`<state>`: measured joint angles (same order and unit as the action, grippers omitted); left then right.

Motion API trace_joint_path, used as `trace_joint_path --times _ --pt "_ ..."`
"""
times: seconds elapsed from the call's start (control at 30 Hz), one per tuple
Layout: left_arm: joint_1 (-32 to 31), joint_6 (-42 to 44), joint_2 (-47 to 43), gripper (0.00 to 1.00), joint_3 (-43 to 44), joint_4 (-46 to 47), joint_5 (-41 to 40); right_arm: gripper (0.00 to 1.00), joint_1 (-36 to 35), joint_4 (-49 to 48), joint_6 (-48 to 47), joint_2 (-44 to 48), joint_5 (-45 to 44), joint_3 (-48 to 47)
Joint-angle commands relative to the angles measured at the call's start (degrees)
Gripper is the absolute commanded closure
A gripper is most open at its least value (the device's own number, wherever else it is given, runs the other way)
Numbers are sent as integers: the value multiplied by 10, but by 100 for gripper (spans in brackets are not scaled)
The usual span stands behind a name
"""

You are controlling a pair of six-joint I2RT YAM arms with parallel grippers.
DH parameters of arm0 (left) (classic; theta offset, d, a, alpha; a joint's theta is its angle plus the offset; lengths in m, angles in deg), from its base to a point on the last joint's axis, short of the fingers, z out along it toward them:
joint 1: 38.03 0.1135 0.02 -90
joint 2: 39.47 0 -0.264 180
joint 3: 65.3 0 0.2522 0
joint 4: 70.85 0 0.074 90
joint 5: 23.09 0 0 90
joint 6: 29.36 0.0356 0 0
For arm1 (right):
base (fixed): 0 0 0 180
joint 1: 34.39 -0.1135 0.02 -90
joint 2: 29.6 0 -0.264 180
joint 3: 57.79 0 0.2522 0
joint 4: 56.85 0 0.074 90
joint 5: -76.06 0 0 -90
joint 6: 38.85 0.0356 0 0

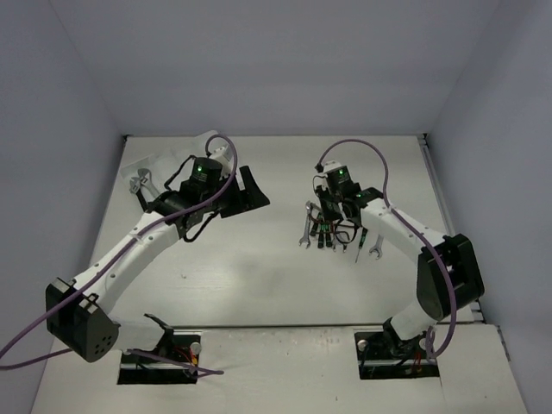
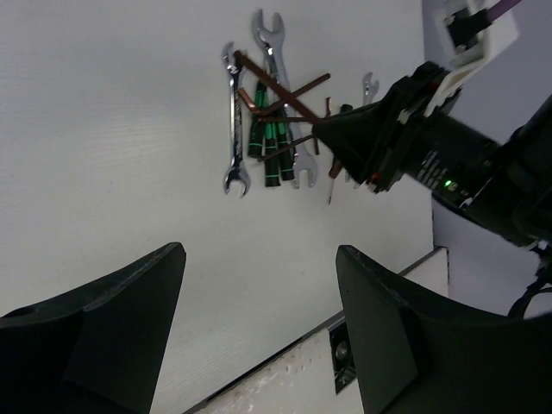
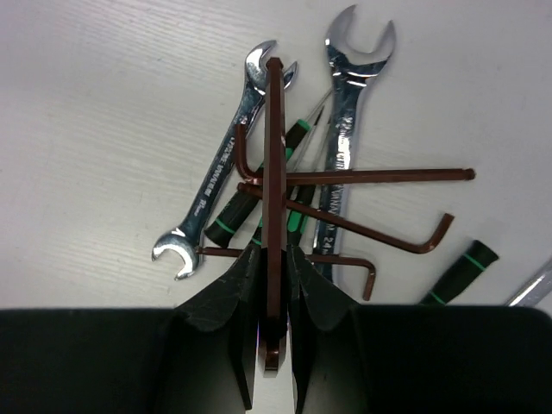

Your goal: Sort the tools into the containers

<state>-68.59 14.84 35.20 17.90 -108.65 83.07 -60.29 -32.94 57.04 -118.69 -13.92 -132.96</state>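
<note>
Right claw [image 3: 274,297]: both fingers [image 3: 226,315] clamped on the long arm of a brown hex key [image 3: 274,155], which runs straight out between them and ends over the head of a small wrench [image 3: 216,194]. The held key sits above the pile; whether it touches the tools beneath cannot be told.

Pile, right-centre of the table [image 1: 259,276]: the small wrench and a large wrench [image 3: 345,129] lie roughly side by side. Other hex keys [image 3: 379,175] cross over them, and black screwdrivers [image 3: 231,217] with green bands lie among them. One more wrench lies just beside the pile on its right.

Left claw [image 2: 259,254]: fingers wide apart, nothing between them, held above bare table well left of the pile and turned toward it.

Tray [image 1: 159,159]: white, at the left rear, largely hidden by the left arm; its compartments cannot be made out. A silver tool [image 1: 141,184] lies at its near-left edge; whether it is inside cannot be told.

Surroundings: matte white tabletop, enclosed by plain pale walls [image 1: 259,69] at the rear and on both sides.
</note>
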Motion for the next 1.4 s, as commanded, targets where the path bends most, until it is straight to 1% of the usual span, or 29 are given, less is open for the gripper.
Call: trace_joint_path --times 0.0,0.07,0.13,0.17,0.23,0.3,0.6,0.67,0.9,1.07,1.2,1.27,1.33,1.37 --pt "-20 -105 4 32 -17 151 15 100 -27 -73 53 75 19 23" --pt "-33 -145 19 32 -34 200 16 100 -29 -93 75 87 27 40" --pt "-44 -169 34 32 -38 222 7 100 -31 -100 96 99 31 57" --pt "-47 -177 41 32 -38 229 4 100 -31 -127 105 106 33 72" --pt "-57 -183 59 32 -37 236 4 100 -32 -149 126 124 38 92" --pt "-61 -196 65 32 -38 262 -1 100 -32 -175 156 149 45 109" --pt "-79 -244 88 32 -32 292 -40 100 -32 -288 269 235 89 172" --pt "-81 -264 98 32 -29 296 -39 100 -33 -310 277 251 105 179" --pt "-91 -293 136 32 -3 299 -39 100 -34 -335 284 273 127 182" --pt "-92 -296 148 34 9 307 -51 100 -36 -350 287 277 142 183" --pt "-92 -296 153 41 18 313 -67 100 -40 -356 287 278 151 185" --pt "-92 -297 160 48 27 314 -64 100 -41 -358 287 278 154 186" --pt "-92 -305 169 57 34 316 -56 100 -42 -360 286 279 155 186" --pt "-92 -308 171 68 34 318 -54 100 -42 -360 285 278 156 185"
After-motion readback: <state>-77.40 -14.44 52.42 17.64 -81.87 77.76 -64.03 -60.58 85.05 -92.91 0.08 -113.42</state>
